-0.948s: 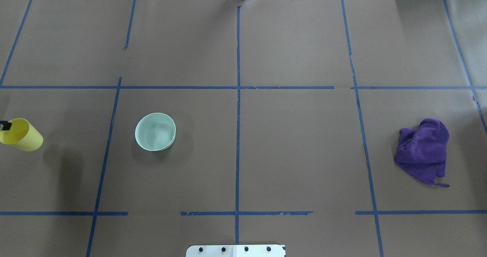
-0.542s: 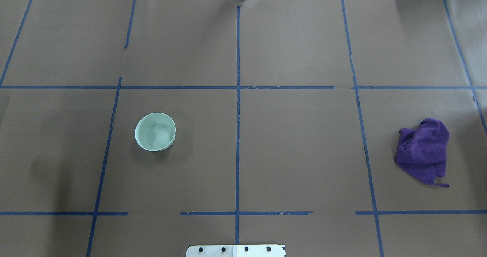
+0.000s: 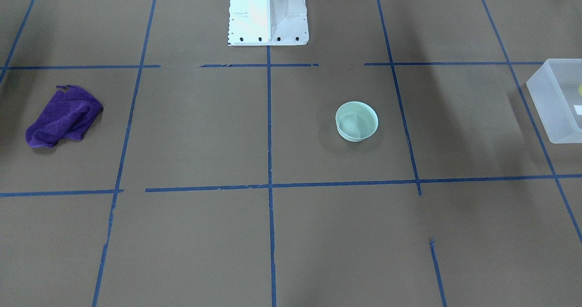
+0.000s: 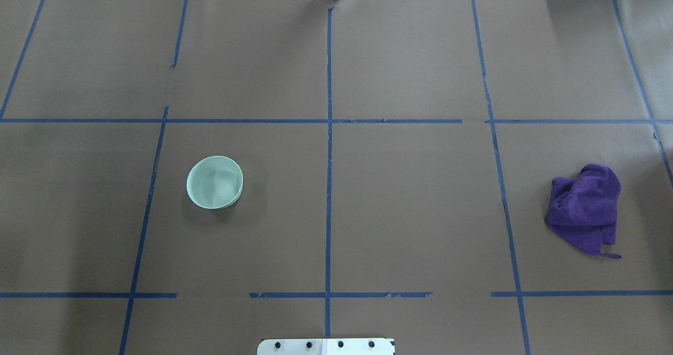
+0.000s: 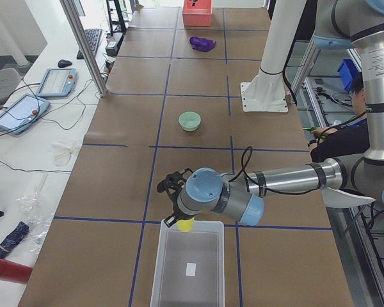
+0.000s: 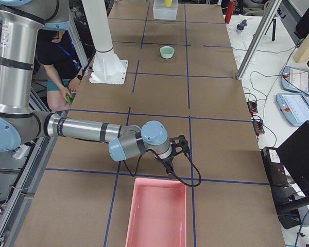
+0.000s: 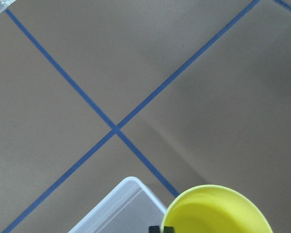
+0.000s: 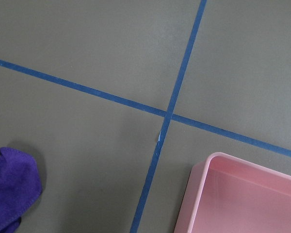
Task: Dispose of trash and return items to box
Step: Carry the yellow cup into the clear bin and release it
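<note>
1. Grip on the left side: the left end effector is clamped on the small bright-yellow tapered plastic cup. A black fingertip sits at the cup's rim in the left wrist view.
2. The cup hangs clear of the brown paper-covered tabletop, over the end wall of the translucent frosted-white rectangular plastic bin on the side facing the bowl. Its open mouth is turned towards the wrist camera. Whether it touches that wall I cannot tell.
3. The frosted bin sits at the tabletop's end on the robot's left, and a small white label shows at its middle.
4. The pale mint-green round plastic bowl stands mouth up on the left half of the tabletop, left of the central blue tape line and well apart from the frosted bin.
5. The right end effector hovers just above the rim of a pink rectangular plastic bin at the opposite end of the tabletop. It shows only in the right side view, so I cannot tell whether its fingers are apart or together.
6. A crumpled purple cloth lies on the right half of the tabletop, near the pink bin but not touching it, with a crossing of tape lines between them.
7. A person in a dark top sits behind the robot's white base.
</note>
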Controlling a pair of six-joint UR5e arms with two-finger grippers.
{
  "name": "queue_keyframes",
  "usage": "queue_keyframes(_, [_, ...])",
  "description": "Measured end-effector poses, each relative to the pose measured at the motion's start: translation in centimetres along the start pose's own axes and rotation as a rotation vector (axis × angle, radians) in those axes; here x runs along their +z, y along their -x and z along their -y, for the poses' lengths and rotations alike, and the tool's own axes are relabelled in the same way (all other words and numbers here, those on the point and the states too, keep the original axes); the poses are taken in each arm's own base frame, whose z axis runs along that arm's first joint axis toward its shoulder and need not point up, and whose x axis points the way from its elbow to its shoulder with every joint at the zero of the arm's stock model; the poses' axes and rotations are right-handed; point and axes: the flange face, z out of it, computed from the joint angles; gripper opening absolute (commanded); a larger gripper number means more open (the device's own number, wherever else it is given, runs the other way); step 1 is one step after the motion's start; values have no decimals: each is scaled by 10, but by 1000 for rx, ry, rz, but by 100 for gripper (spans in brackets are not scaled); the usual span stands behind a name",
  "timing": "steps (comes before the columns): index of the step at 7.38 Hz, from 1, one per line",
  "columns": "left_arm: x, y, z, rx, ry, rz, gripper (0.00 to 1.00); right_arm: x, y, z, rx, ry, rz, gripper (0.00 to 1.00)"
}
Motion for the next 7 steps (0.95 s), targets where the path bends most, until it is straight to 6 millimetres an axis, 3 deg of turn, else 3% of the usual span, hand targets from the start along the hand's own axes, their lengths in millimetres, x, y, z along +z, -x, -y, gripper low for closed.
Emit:
queue_keyframes(2, [22,10,-49,-37,-25,26,0,0,0,0,1,0,0,100])
queue_keyframes(4, [35,-11,-88,-113,-79,32,0,0,0,0,1,1,0,100])
queue_keyframes(7, [57,-38,-89,-141,-88,-90,0,0,0,-1,1,1,1,100])
